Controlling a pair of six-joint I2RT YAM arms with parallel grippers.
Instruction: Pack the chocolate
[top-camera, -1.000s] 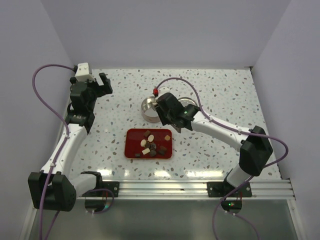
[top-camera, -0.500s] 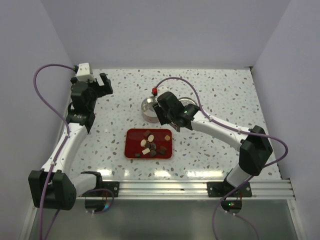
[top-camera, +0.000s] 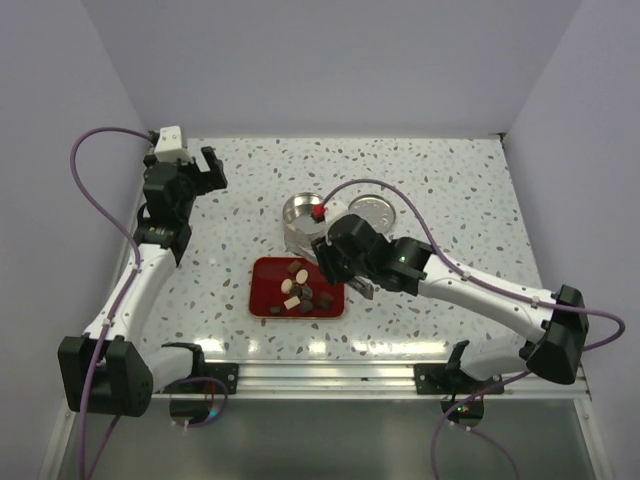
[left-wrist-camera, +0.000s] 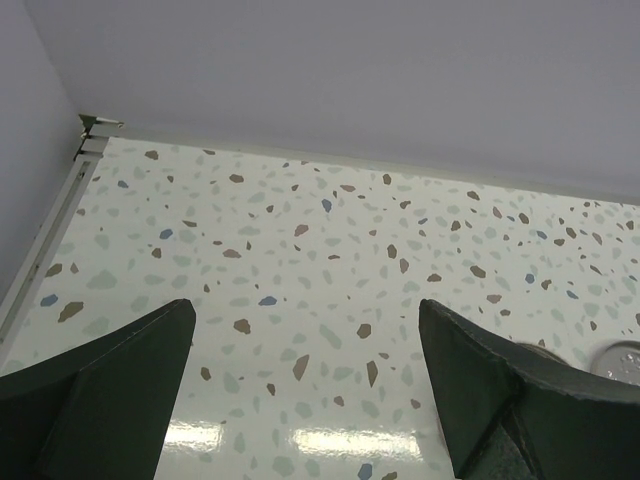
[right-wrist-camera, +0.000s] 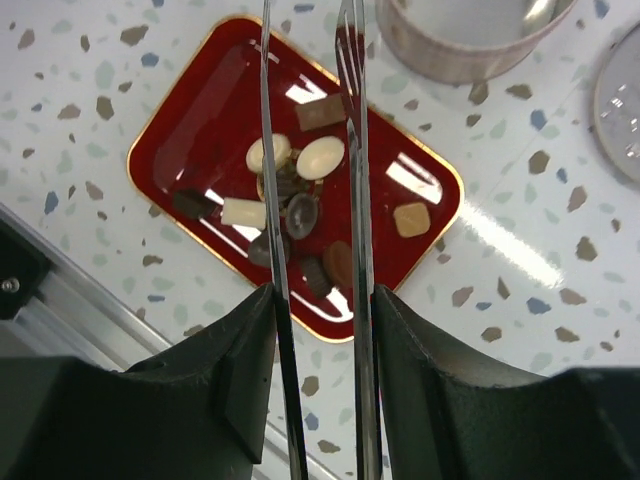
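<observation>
**Item: the chocolate** (right-wrist-camera: 296, 212). Small pieces in dark brown, light brown and cream-white, lying loose in a cluster on the red tray (right-wrist-camera: 190, 120). 1 light-brown square sits a little apart from the rest, toward the tray's end. None is in the round tin (right-wrist-camera: 470, 45) yet, so packing looks to be at the picking stage.

**Holder: red tray.** Flat, rectangular, gold-edged. In the top view its long axis runs left to right, and it lies just near of the tin.

**Tool: tweezers** (right-wrist-camera: 272, 200). Long and metal, with 2 blades standing apart. In the right wrist view they cross the tray's short axis, straddle the cluster and point on toward the tin. The tips run off the top of that view, so their height above the pieces cannot be told.

**Right gripper** (right-wrist-camera: 315, 325). Clamped on the tweezers' shanks (pressing them only partly together). The chocolate lies directly ahead of and below it, which makes this much the nearer arm.

**Left gripper** (left-wrist-camera: 310, 385). Fingers spread wide and holding nothing. It sits raised at the far left of the table (left-wrist-camera: 300, 260), well apart from the tray.

**Also present:** the tin's lid (top-camera: 368, 212), flat on the table just beside the tin.

**Markings:** no brand, label or writing can be read on any item.
</observation>
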